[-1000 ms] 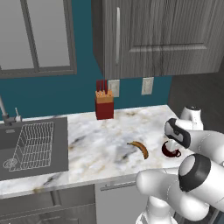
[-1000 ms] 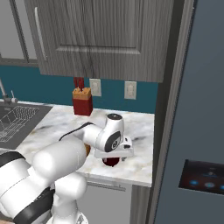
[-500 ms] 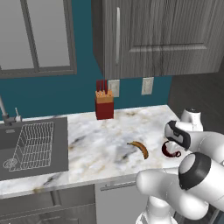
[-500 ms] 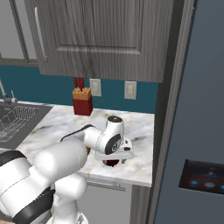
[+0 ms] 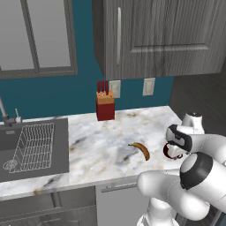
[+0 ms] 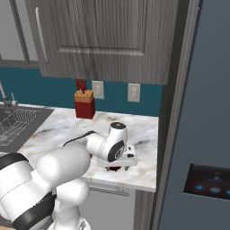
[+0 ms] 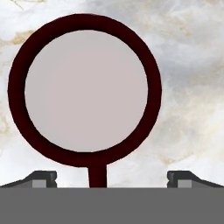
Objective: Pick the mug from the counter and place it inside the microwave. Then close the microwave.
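The dark red mug (image 7: 85,89) stands upright on the white marble counter (image 7: 192,87), seen from straight above with its pale inside showing. Its handle (image 7: 97,175) points down between my two fingertips (image 7: 41,177). My gripper (image 7: 112,179) is open and hangs right over the mug, one finger on each side of the handle and touching nothing. From the base, my hand covers most of the mug (image 5: 169,153), which sits near the counter's (image 5: 101,145) right front corner. The mug (image 6: 115,169) peeks out under the gripper (image 6: 117,165). The microwave is out of view.
A banana (image 5: 141,150) lies just left of the mug. A red knife block (image 5: 105,106) stands at the back wall. The dark sink with wire rack (image 5: 33,143) is at the left. A tall grey appliance panel (image 6: 206,134) bounds the counter on the right, with cabinets (image 5: 154,35) overhead.
The hand has come down a little closer over the mug. The jaws stay open and the mug has not moved.
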Robot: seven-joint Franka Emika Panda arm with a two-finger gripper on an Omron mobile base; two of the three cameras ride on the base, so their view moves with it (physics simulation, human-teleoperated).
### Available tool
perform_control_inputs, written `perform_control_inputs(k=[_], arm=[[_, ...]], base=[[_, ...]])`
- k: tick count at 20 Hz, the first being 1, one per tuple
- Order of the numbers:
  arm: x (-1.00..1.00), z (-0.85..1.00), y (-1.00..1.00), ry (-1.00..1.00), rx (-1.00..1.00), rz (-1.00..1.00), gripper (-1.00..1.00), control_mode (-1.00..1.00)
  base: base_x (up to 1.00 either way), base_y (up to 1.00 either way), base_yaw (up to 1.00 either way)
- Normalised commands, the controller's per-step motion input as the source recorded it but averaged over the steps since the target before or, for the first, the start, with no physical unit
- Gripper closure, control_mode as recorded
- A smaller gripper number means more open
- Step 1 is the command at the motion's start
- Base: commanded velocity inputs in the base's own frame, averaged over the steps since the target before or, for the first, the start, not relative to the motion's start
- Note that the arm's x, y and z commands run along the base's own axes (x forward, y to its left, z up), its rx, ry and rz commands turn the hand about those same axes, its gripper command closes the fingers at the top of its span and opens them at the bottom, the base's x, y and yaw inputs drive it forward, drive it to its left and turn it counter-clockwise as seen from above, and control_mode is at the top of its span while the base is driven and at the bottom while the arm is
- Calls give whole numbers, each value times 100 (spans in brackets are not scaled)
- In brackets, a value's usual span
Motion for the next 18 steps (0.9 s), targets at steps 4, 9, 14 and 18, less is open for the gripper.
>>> perform_control_inputs(k=[4, 9, 14, 18], arm=[[0, 0, -1, 0, 0, 0, -100, -100], [0, 0, 0, 0, 0, 0, 100, -100], [-1, 0, 0, 0, 0, 0, 100, -100], [-6, 0, 0, 0, 0, 0, 100, -100]], base=[[0, 0, 0], [0, 0, 0], [0, 0, 0], [0, 0, 0]])
